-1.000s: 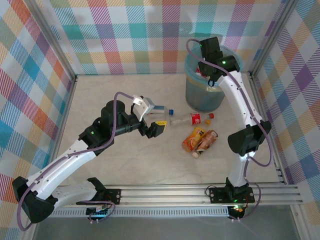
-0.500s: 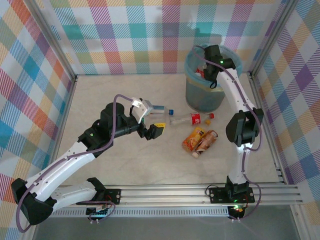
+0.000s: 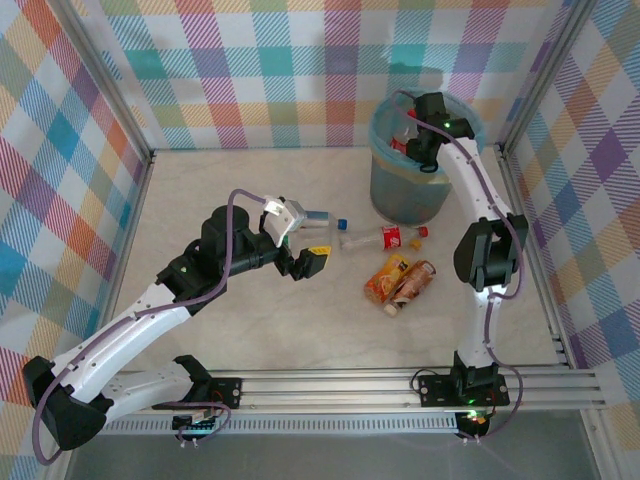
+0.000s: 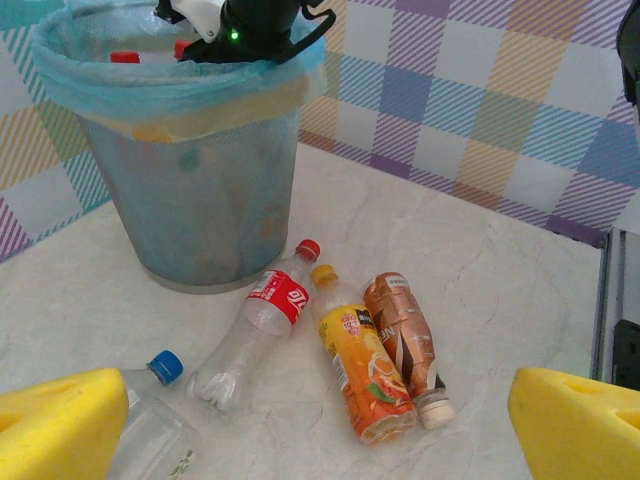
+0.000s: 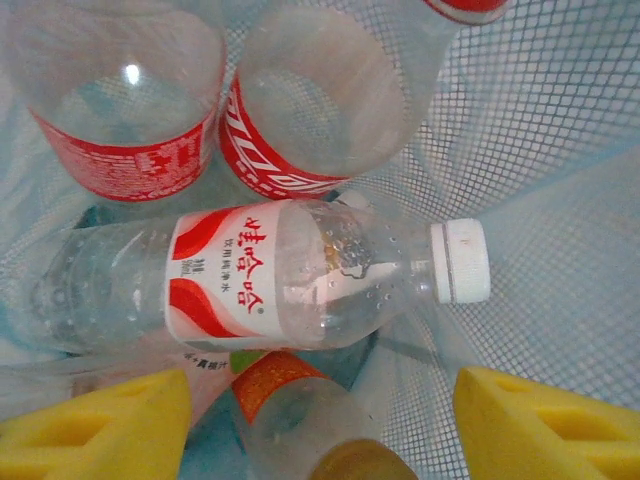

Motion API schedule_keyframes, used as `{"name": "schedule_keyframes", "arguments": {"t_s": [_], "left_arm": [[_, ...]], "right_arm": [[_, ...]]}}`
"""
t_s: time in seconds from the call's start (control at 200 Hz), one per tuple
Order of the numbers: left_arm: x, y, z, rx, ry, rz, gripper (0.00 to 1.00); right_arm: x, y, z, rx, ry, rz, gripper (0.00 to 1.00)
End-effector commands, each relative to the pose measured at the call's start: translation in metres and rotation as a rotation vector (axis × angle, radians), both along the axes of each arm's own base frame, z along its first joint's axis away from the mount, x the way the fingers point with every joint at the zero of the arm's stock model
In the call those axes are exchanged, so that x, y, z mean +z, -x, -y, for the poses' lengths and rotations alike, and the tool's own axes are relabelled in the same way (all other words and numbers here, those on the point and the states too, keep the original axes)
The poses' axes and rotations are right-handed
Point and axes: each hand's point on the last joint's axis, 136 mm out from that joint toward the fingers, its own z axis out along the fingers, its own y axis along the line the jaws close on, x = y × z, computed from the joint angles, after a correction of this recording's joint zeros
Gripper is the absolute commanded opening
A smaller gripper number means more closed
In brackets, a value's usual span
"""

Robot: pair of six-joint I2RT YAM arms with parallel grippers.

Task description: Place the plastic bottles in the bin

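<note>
Left gripper (image 3: 304, 236) sits mid-table, pointing right. Its pads (image 4: 60, 425) are wide apart with nothing clamped. Blue-capped bottle (image 3: 322, 218), clear, lies on its side just beside the gripper. From the left wrist camera it sits right by the left-hand pad, cap toward the bin, and the other pad is well clear of it. Can't tell if pad and bottle actually touch.

Right of that, three more bottles lie flat on the table (image 3: 220, 180):
- The red-label bottle (image 3: 385, 238) is clear with a red cap. Its cap end points right, toward the bin, and it is the closest of the three to the bin.
- The orange bottle (image 3: 384, 277) lies just near of it. Its yellow cap sits next to the red cap.
- The brown bottle (image 3: 415, 283) lies against the orange one on its right side, white cap at the near end.

Bin (image 3: 405, 195) stands far right on the table, upright, with a blue bag folded over the rim. It is near the loose bottles but not touching them.

Right gripper (image 3: 417, 150) is down at the bin mouth, arm reaching over the rim. In the right wrist camera its pads (image 5: 100, 420) are spread apart and hold nothing. Below them, inside the bin:
- A white-capped bottle (image 5: 300, 275) with a red-and-white label lies crosswise.
- Two red-banded bottles (image 5: 120, 100) lie beyond it.
- An orange-banded bottle (image 5: 290, 405) lies between the pads, lower down.
</note>
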Motion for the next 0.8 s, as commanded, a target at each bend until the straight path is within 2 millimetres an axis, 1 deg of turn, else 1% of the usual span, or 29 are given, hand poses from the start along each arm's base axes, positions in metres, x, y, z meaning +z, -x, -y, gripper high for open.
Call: {"name": "schedule_keyframes", "arguments": {"t_s": [0.0,0.09,0.18,0.44,0.655,0.78,0.795], "left_arm": [[0.000,-0.006,-0.002,0.021,-0.001,0.003,0.98],[0.000,-0.007,-0.002,0.026,-0.001,-0.001,0.97],[0.000,-0.008,-0.001,0.027,-0.001,-0.005,0.98],[0.000,-0.007,-0.001,0.026,-0.006,-0.018,0.98],[-0.017,-0.012,-0.002,0.048,-0.057,-0.085,0.96],[-0.028,-0.010,0.006,0.022,-0.080,-0.129,0.96],[-0.036,-0.008,0.006,0.018,-0.104,-0.156,0.96]], "right_arm": [[0.052,0.013,-0.004,0.002,-0.080,0.107,0.70],[0.073,0.019,-0.008,0.011,-0.120,0.145,0.70],[0.089,0.025,-0.012,0.019,-0.164,0.172,0.72],[0.130,0.041,-0.025,0.059,-0.276,0.253,0.72],[0.172,0.063,-0.038,0.105,-0.369,0.339,0.72],[0.194,0.082,-0.048,0.148,-0.396,0.378,0.71],[0.196,0.085,-0.050,0.155,-0.399,0.381,0.71]]}}
